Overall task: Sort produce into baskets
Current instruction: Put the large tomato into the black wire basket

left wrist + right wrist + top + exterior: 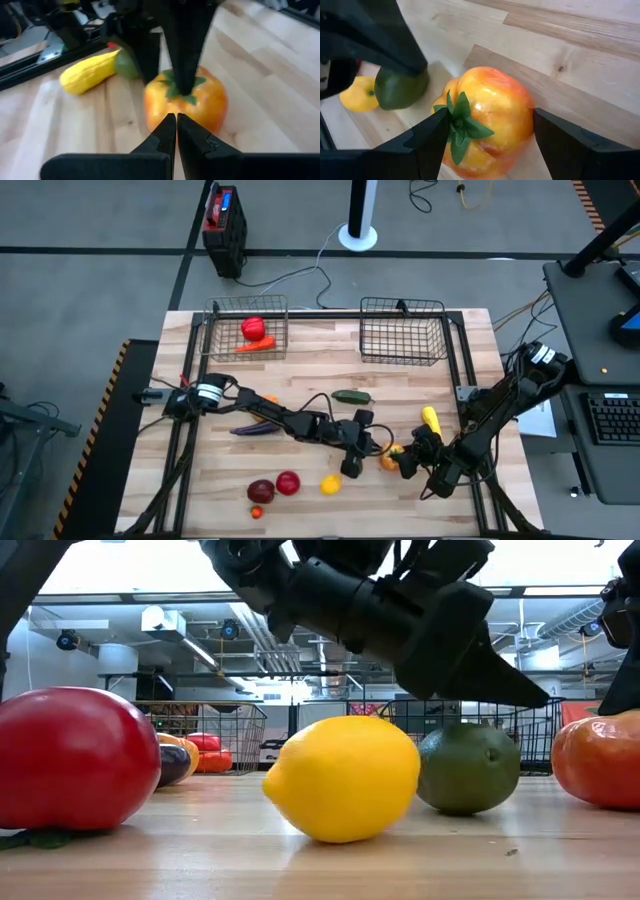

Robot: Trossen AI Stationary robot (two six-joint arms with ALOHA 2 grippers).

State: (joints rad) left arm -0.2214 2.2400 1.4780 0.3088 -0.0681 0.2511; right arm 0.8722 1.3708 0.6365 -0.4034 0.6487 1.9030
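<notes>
An orange-yellow toy pepper (492, 117) lies on the table near the front middle, its green stem sideways. My right gripper (487, 137) is open, one finger on each side of the pepper; it also shows in the high view (398, 464). My left gripper (176, 122) is shut, its tips just left of the pepper (186, 102), above a green lime (468, 768). A lemon (330, 485) lies beside it. The left basket (215, 330) holds a red tomato (253, 328) and a carrot. The right basket (402, 340) shows nothing inside. My right gripper comes slanting down from the table's right; its fingers (427, 137) stand close against the pepper's stem end (460, 122) and its opposite side (527, 120). I cannot tell whether they touch. My left gripper's shut tips are near the pepper's side; I cannot tell whether they touch.
A yellow piece (430, 418), a green cucumber (352, 395), a purple eggplant (250, 430), a red apple (288, 482), a dark red piece (261, 490) and a small red one (256, 512) lie loose. Both arms crowd the front middle.
</notes>
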